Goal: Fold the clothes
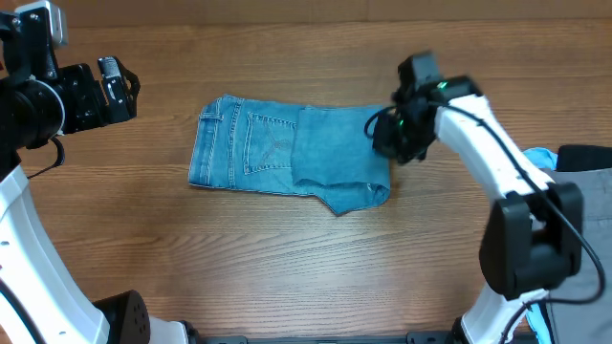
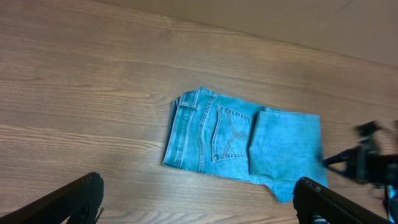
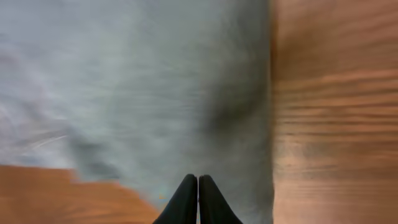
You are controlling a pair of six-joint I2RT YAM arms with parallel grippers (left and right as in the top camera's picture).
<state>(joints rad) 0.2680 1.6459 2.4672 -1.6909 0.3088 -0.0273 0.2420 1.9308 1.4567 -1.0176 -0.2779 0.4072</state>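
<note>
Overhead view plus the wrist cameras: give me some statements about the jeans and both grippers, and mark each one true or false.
1. The light blue faded denim jeans lie folded in a compact bundle on the wooden table. True.
2. The left gripper is clamped on the jeans. False: it is open and held apart from the denim.
3. The right gripper is shut, at the bundle's right edge. True.
4. The stitched back pocket is hidden underneath. False: it faces up.
5. Part of the jeans hangs over the table's edge. False: they lie wholly on the table top.
</note>
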